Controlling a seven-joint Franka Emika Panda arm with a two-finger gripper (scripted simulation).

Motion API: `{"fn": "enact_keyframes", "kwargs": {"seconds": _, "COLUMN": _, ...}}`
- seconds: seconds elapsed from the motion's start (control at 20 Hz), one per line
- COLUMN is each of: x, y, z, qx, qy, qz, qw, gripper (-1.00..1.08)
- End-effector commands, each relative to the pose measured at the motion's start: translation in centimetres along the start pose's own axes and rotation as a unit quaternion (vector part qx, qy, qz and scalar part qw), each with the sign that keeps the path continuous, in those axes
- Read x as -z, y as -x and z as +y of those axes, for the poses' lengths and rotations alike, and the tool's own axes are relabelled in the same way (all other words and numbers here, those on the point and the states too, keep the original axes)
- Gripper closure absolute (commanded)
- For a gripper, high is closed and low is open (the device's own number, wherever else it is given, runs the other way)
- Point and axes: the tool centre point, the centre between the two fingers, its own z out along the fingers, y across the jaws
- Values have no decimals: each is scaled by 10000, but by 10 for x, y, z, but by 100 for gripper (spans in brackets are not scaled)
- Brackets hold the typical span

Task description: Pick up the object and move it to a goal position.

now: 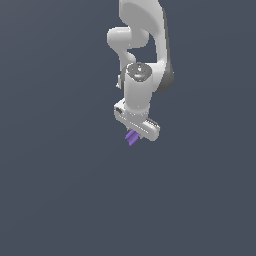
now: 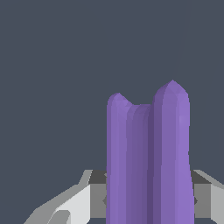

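**Carry the block steadily to the goal**

Your gripper point(image 1: 134, 134) is clamped on the block point(image 1: 131, 137): in the wrist view the block point(image 2: 148, 162) fills the gap between the two grey fingers point(image 2: 70, 203), and its far end sticks out past them. In the exterior view only a short purple end shows below the white hand, with nothing visibly touching it from below, so it looks to be lifted, though the plain grey background gives no clear sign of height.

You appear to be in the carry stage. No goal marker shows in either view, so you cannot judge the remaining path from here. Keep the jaws pressed in. Move the arm point(image 1: 145, 45) smoothly and avoid sharp wrist turns, since the block is held near one end and could pivot or slide along its grooves. Do not release until you are at the goal.

Count: one arm, one gripper, one block. Nothing else is visible.
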Motion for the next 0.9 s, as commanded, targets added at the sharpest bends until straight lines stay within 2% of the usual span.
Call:
{"fn": "enact_keyframes", "kwargs": {"seconds": 0.0, "x": 29, "y": 7, "z": -8, "qx": -2, "qy": 3, "qz": 5, "qw": 10000, "gripper": 108}}
{"fn": "enact_keyframes", "kwargs": {"seconds": 0.55, "x": 150, "y": 33, "z": -45, "qx": -5, "qy": 8, "qz": 10, "qw": 10000, "gripper": 108}}
{"fn": "enact_keyframes", "kwargs": {"seconds": 0.85, "x": 202, "y": 44, "z": -62, "qx": -1, "qy": 5, "qz": 7, "qw": 10000, "gripper": 108}}
